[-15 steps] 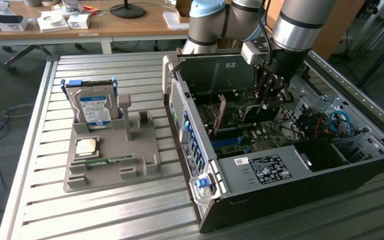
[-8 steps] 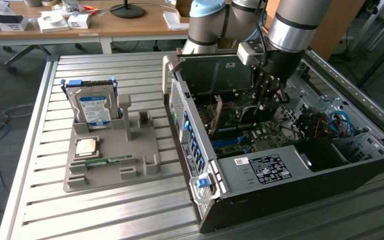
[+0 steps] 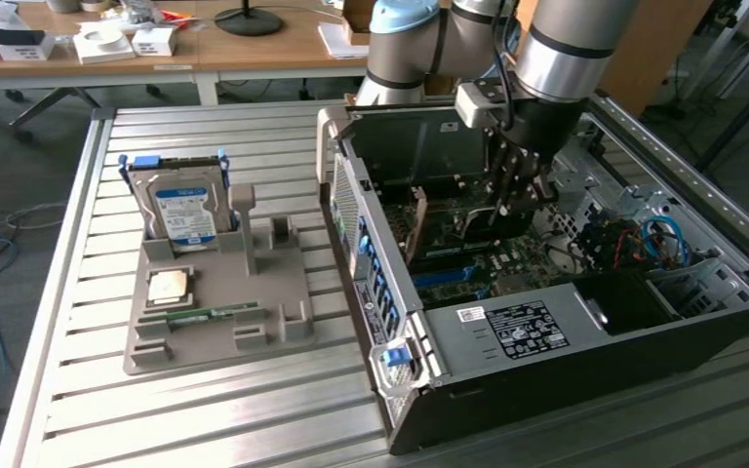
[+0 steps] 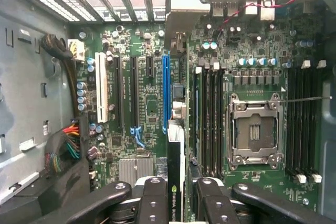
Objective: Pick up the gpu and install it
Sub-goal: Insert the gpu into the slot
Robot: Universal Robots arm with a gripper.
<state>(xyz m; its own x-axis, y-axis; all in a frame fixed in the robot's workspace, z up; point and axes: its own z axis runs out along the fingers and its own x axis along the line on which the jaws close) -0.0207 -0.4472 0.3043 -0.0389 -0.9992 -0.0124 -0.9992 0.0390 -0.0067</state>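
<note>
Installing — tool (image 4: 181, 186) clamped on the gpu (image 4: 175, 161) above the motherboard (image 4: 153, 106); seating likely needs its edge aligned with the blue slot (image 4: 166, 93).

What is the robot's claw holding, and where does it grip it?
The gripper pinches the gpu by its upper edge, one finger on each face.

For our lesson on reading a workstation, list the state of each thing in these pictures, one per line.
gripper, shut on the gpu, inside the case.
gpu, held edge-on over the motherboard, beside the blue slot.
computer case, side open, lying on the table.
CPU socket, empty.
hard drive, upright in the grey holder.
processor chip, flat on the holder.
memory stick, lying in the holder.
</note>
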